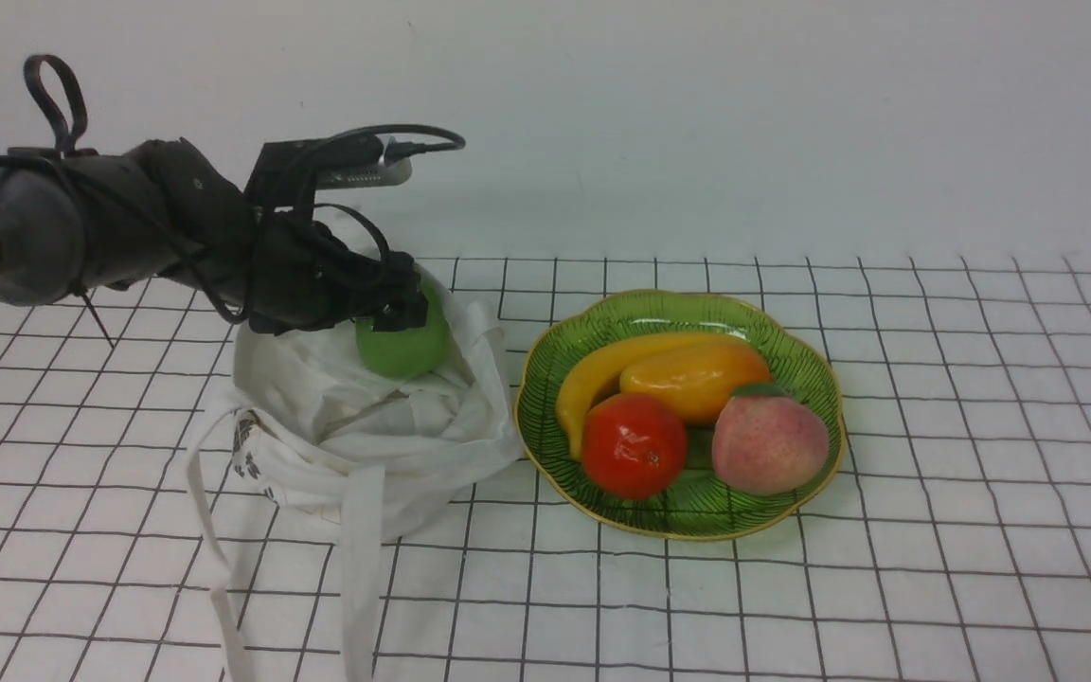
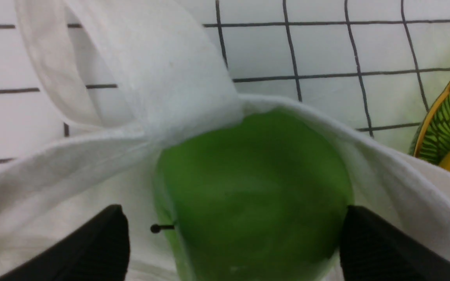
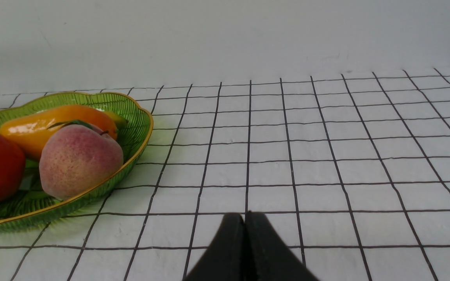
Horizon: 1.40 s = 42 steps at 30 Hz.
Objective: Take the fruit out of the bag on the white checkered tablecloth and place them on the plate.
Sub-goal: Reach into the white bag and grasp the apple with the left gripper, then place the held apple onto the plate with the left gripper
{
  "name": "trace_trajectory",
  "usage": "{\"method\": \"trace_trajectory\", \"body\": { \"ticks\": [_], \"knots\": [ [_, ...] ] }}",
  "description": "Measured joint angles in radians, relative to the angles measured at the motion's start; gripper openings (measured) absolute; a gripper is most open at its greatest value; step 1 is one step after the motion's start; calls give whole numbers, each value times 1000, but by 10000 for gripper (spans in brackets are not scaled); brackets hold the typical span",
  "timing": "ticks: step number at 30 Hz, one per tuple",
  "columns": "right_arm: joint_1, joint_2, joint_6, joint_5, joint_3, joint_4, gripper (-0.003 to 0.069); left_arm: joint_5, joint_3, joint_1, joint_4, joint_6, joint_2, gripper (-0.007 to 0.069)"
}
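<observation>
The green apple (image 1: 403, 346) sits in the mouth of the white cloth bag (image 1: 366, 426) on the white checkered tablecloth (image 1: 934, 568). My left gripper (image 1: 396, 305) reaches into the bag's opening from the left and stands open, its black fingers on either side of the apple (image 2: 256, 195). One finger (image 2: 365, 242) lies against the apple's side; the other (image 2: 100, 242) is apart from it, near the dark stem. The bag's rim (image 2: 162, 78) folds round the far side of the fruit. The green plate (image 1: 688, 516) lies right of the bag. My right gripper (image 3: 244, 214) is shut, over bare cloth.
On the plate lie a banana (image 1: 593, 374), an orange-yellow fruit (image 1: 697, 379), a red tomato (image 1: 635, 445) and a pink peach (image 1: 768, 440). The bag's long straps (image 1: 361, 568) trail toward the front edge. A white wall stands behind the table.
</observation>
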Motion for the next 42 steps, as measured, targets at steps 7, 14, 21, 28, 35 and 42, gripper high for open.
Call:
{"method": "trace_trajectory", "body": {
  "ticks": [7, 14, 21, 28, 35, 42],
  "knots": [
    [0, 0, 0, 0, 0, 0, -14, -33, -5, 0, -143, 8, 63, 676],
    [0, 0, 0, 0, 0, 0, -14, -54, -16, 0, -175, 11, 98, 581],
    [0, 0, 0, 0, 0, 0, -14, -21, -17, 0, -144, 24, 86, 486],
    [0, 0, 0, 0, 0, 0, -14, 106, -8, 7, -48, 29, -7, 474],
    [0, 0, 0, 0, 0, 0, -14, 176, -6, 20, 73, -12, -227, 474],
    [0, 0, 0, 0, 0, 0, -14, 267, -7, -56, -9, -4, -319, 474]
  ]
}}
